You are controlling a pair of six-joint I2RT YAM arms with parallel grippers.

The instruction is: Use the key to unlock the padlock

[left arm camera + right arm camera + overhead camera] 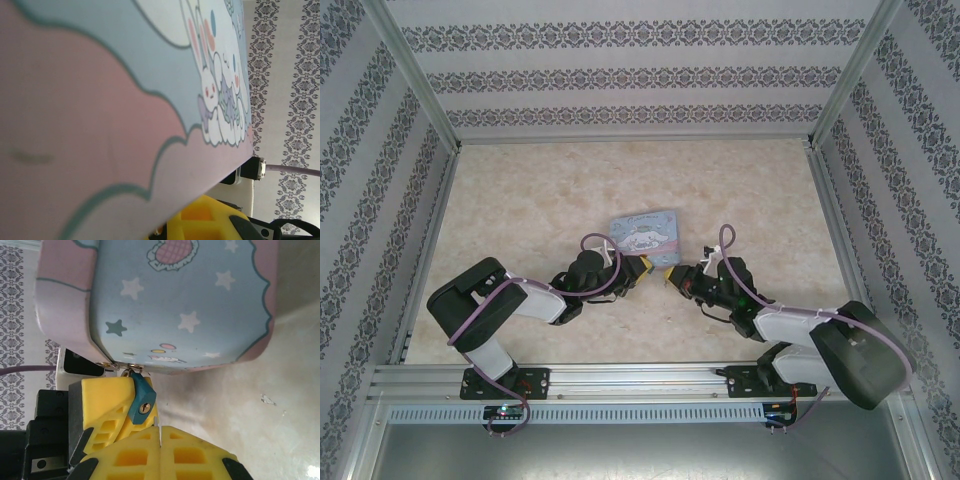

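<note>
**Key at the lock, not yet in**

The right pincer (160, 440) is clenched, yellow tips pressed flat together. A thin sliver of metal stands out of the seam between them, and I take it for the key (158, 423). Its tip sits just beside the lower edge of the padlock (140, 397), a little off from the keyhole (143, 408), which faces the pincer. I cannot tell whether key and lock touch.

The padlock hangs tilted by its shackle (131, 372) from the hasp on the near side of the tin (185, 295), lying against a yellow finger of the left pincer (644, 266). That pincer looks clenched too, tucked against the tin's near corner. Whether it pinches the lock, the hasp or nothing, I cannot make out.

The tin rests on the bench (240, 415), lid on top, between the two arms.

By my reckoning the key is picked up and brought to the lock. Left to do: line it up with the keyhole, push it in, turn it, and spring the shackle, which looks closed.
</note>
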